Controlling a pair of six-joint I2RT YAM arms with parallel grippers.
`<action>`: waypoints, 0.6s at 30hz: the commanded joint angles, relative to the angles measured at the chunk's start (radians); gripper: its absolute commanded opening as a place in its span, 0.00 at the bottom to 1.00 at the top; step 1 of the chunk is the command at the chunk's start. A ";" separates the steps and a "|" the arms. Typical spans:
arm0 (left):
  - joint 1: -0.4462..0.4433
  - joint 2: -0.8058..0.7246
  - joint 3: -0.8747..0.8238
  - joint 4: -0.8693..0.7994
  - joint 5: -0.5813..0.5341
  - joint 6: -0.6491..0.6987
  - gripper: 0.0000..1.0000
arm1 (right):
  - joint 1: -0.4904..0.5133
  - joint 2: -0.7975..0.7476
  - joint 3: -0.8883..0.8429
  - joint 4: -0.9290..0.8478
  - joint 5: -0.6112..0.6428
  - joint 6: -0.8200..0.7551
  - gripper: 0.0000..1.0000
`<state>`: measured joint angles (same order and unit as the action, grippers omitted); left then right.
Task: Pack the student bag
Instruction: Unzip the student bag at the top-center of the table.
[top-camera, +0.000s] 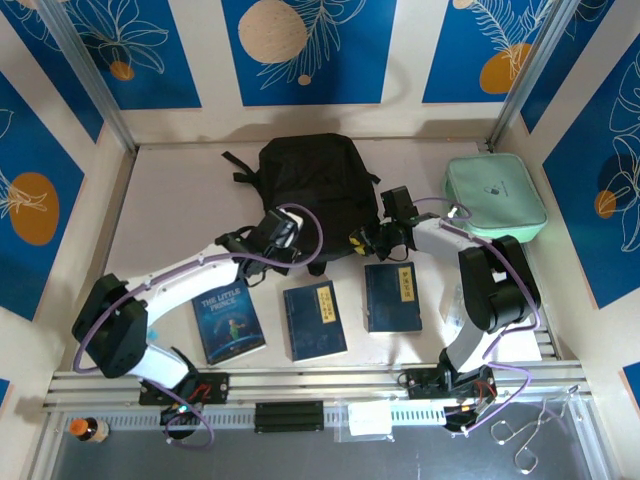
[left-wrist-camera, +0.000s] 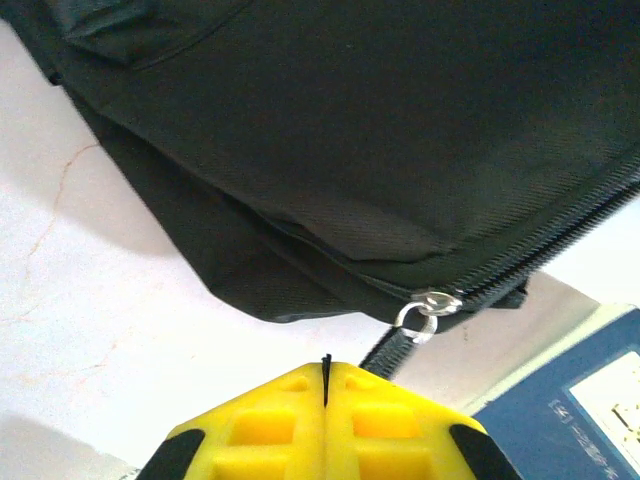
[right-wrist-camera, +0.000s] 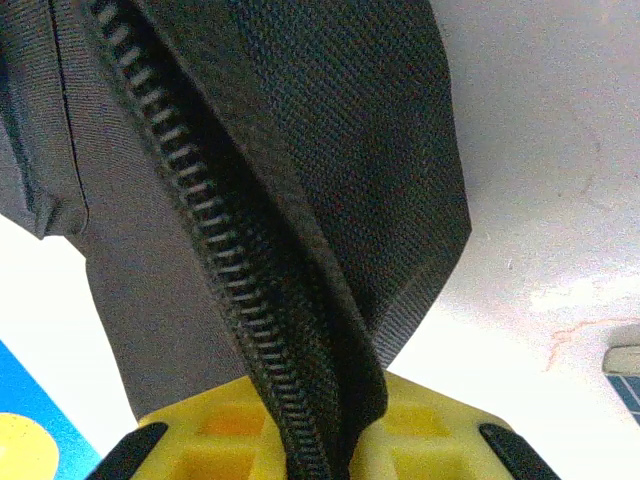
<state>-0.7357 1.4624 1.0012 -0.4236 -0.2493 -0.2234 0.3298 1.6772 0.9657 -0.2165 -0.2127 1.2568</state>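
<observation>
I have the student bag (top-camera: 305, 185) at the middle of the desk's (top-camera: 170, 220) far edge, right gripper (right-wrist-camera: 335, 400) pinched onto its zippered rim (right-wrist-camera: 230, 260), left gripper (left-wrist-camera: 325, 372) pressed fully together beside the zip ring (left-wrist-camera: 425, 312), its catch unclear.

Black student bag (top-camera: 305, 180), mint-green pouch (top-camera: 495, 195), dark blue book (top-camera: 228, 322) (cover perhaps starry), yellow finger pads (left-wrist-camera: 260, 430)

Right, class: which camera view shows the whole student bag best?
Top external: the student bag lies nearly whole, outline and straps visible. Left wrist gives its zipped edge and metal ring; right wrist, zip teeth in the right gripper.
</observation>
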 joint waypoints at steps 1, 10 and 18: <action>0.057 -0.034 -0.041 0.004 0.007 -0.032 0.00 | -0.017 -0.026 0.022 -0.041 0.056 -0.020 0.16; 0.142 0.062 -0.067 0.064 0.133 -0.050 0.00 | -0.020 -0.030 0.025 -0.039 0.040 -0.043 0.16; 0.156 0.136 -0.024 0.056 0.075 -0.043 0.00 | -0.021 -0.037 0.024 -0.038 0.045 -0.060 0.16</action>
<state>-0.6079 1.5650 0.9478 -0.3367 -0.1188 -0.2577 0.3248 1.6756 0.9676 -0.2245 -0.2077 1.2186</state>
